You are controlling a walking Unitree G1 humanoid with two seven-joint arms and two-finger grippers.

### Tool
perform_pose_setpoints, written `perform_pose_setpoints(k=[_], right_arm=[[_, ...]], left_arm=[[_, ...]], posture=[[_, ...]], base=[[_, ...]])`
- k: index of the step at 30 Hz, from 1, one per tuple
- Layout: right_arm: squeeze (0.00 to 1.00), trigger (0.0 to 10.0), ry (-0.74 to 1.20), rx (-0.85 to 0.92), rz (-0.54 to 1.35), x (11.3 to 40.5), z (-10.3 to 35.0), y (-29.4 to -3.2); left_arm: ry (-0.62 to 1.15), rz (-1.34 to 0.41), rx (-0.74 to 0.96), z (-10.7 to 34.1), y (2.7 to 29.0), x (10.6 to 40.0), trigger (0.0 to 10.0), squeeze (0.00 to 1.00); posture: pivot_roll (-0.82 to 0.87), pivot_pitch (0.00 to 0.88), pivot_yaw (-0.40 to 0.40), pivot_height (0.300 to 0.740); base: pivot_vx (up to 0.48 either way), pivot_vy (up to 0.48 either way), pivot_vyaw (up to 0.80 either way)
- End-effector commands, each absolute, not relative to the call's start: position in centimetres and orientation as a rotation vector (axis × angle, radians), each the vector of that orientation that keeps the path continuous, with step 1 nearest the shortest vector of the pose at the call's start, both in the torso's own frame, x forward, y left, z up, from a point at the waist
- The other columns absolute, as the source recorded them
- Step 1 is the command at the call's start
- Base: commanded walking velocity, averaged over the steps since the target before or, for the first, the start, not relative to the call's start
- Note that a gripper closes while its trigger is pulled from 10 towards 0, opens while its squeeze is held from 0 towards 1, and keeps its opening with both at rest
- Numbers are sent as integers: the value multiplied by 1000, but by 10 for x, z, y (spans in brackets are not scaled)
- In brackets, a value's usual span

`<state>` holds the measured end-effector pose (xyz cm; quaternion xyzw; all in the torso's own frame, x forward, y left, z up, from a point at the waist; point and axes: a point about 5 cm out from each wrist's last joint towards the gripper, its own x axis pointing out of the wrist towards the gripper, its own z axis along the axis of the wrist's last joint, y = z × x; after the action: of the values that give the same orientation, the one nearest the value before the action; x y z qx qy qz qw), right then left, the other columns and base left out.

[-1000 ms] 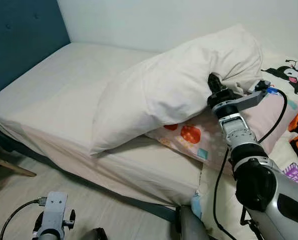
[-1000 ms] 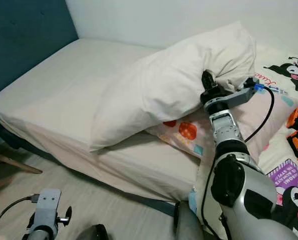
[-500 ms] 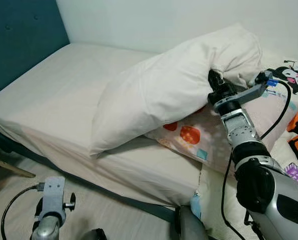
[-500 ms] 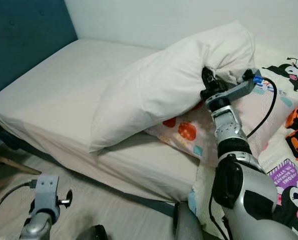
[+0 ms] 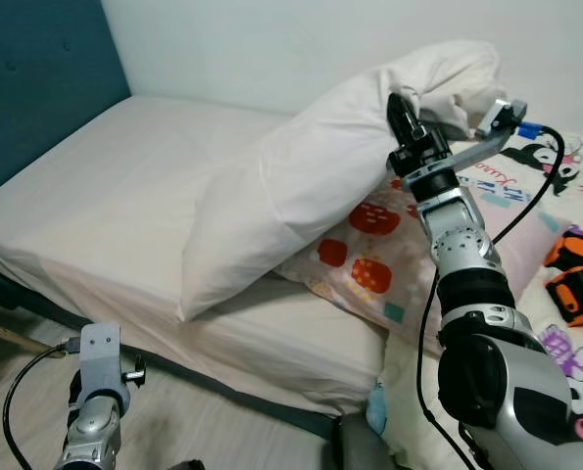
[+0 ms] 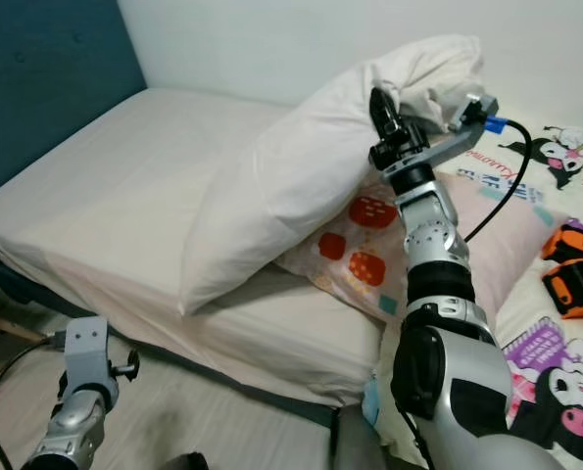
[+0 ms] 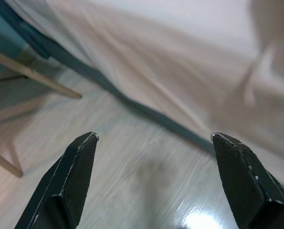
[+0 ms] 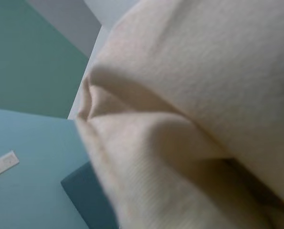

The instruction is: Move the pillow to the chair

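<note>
The right gripper (image 5: 401, 110) is clamped on the white pillow (image 5: 301, 186), holding its far end raised while the near corner rests on the bed (image 5: 105, 196). The left gripper (image 7: 151, 181) hangs open, idle. Carrying to the chair remains.

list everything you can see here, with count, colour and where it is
pillow: 1, white, one end lifted off the bed
patterned pillow: 1, pink with red and teal prints, under the white one
bed: 1, cream sheet, against the wall
headboard: 1, teal, far left
cartoon blanket: 1, white with black characters, right
orange objects: 2, orange and black, right edge
right gripper: 1, black, shut on pillow
left gripper: 1, black, open above the floor
</note>
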<state>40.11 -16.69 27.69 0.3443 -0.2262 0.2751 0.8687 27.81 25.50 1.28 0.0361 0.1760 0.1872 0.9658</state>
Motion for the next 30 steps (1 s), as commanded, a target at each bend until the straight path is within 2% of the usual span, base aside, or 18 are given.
perform_pose_setpoints(k=[1,17,20,25,30], right_arm=[[0,0,-526,677,618,398,289,-164],[0,0,-539,665,683,391,300,-151],[0,0,-504,668,708,391,293,-138],[0,0,-434,644,738,389,275,-118],[0,0,-339,617,764,385,250,-95]], left_arm=[[371,404,65,10,258,274,10000,0],[419,431,0,-2,254,266,10000,0],[434,482,-116,-6,255,263,10000,0],[444,477,-114,-6,253,264,10000,0],[449,456,-96,-6,248,267,10000,0]], posture=[[-163,0,7,599],[-167,0,2,646],[-175,0,2,660],[-175,0,1,670],[-170,1,1,684]], base=[[0,0,0],[0,0,0],[0,0,0],[0,0,0],[-480,0,0]])
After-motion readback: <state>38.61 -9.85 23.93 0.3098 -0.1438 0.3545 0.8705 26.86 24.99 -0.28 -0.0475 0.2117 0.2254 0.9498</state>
